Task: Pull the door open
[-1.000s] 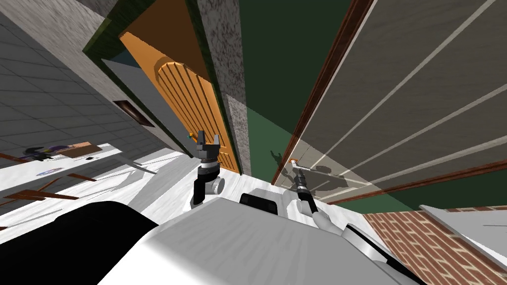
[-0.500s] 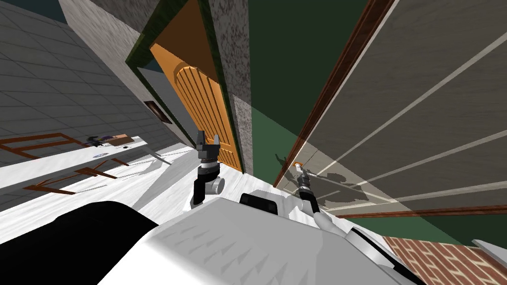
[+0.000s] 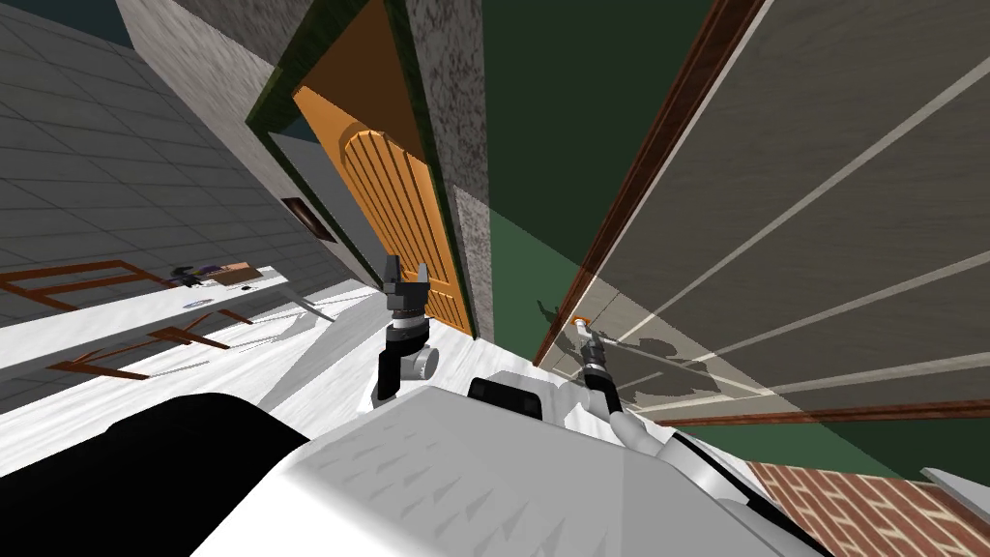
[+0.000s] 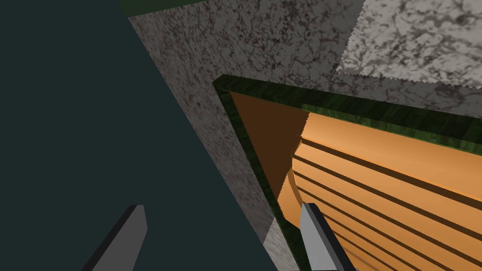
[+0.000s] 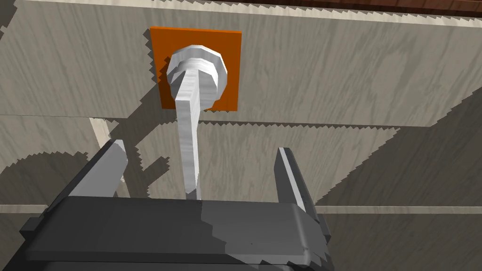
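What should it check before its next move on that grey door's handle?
1. Right tool lined up with the lever: ok, the lever lies between its fingers.
2. Fingers shut on the lever: not ok, they stand open, clear of it on both sides.
3. Lever seated in its orange plate: ok.
4. Latch released: cannot tell.
5. Left tool out of the way: ok, raised and open, off toward the orange door, apart from the grey door.
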Controlling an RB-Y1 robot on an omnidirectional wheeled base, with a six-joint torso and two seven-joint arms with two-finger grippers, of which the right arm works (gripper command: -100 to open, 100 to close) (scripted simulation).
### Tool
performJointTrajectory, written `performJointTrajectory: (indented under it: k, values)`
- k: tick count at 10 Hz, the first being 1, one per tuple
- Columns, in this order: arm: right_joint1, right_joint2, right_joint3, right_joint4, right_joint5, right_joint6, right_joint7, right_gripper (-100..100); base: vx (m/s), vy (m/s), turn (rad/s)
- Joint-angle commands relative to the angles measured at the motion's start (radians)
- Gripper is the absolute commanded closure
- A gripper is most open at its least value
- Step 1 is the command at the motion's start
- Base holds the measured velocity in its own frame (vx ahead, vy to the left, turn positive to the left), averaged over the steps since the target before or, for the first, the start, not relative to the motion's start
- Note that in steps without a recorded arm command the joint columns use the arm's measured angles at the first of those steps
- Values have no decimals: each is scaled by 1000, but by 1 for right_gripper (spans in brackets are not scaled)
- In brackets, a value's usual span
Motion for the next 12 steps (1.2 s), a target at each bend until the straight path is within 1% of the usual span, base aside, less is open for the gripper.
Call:
performJointTrajectory:
  k: [1, 2, 3, 4, 5, 6, 7, 9, 10, 11, 12]
  values:
    - [5, 4, -26, 11, -24, 2, 22, -100, 6, -38, 289]
    - [3, 6, -36, 19, -35, 2, 28, -100, -9, -85, 304]
    - [0, 11, -55, 34, -52, 1, 38, -100, -25, -105, 397]
    - [0, 11, -55, 34, -52, 1, 38, -100, -24, -94, 93]
    - [-3, 16, -74, 49, -71, 0, 48, -100, -29, -89, 256]
    - [-4, 18, -80, 54, -77, 0, 51, -100, -25, -98, 297]
    - [-4, 18, -80, 30, -77, 0, 51, -100, -6, -60, 52]
    - [-4, 18, -80, 54, -77, 0, 51, -100, 5, -6, -22]
    - [-2, 17, -81, 44, -78, 1, 55, -100, 0, 0, 0]
    - [-2, 17, -81, 44, -78, 1, 55, 100, 0, 0, 0]
    - [-2, 17, -81, 44, -78, 1, 55, 100, 0, 0, 0]
